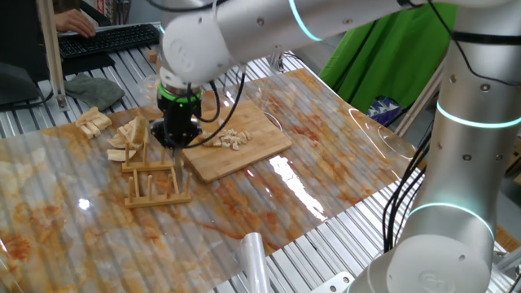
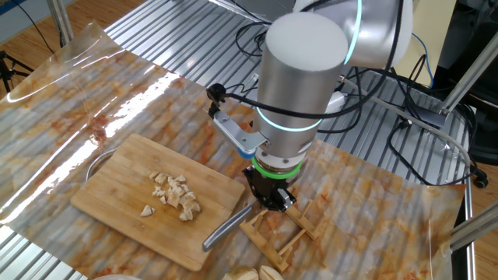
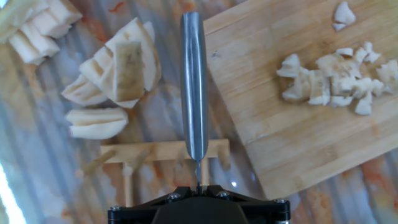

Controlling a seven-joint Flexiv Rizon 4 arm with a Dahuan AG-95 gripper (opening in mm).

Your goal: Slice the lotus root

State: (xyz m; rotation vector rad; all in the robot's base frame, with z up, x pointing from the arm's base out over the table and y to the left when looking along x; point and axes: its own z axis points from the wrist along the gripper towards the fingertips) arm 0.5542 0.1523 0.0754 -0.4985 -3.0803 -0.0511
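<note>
Evidently, slicing is done: the lotus root [image 2: 174, 194] lies in cut bits on the wooden board [image 2: 109, 202]. The knife [image 3: 193, 87] is clamped in the closed gripper [image 2: 271, 199] over the wooden rack [image 1: 155, 183]; release into its slot is called for next.

1. The cutting board [image 2: 117, 202] reads as pale bamboo or wood, matt, with fine straight grain.
2. On the board, the lotus root [image 3: 333, 81] bits look cream, chalky and dull, with rough cut faces.
3. Just off the board's edge, the knife handle [image 3: 194, 87] is brushed steel, smooth with a soft sheen.
4. Beside the board, the rack [image 1: 155, 183] is bare light wood, unvarnished.
5. Under the board, a glossy clear sheet [image 1: 326, 155] throws hard glare; probably plastic.
6. The gripper [image 2: 271, 196] above the rack looks matt black.
</note>
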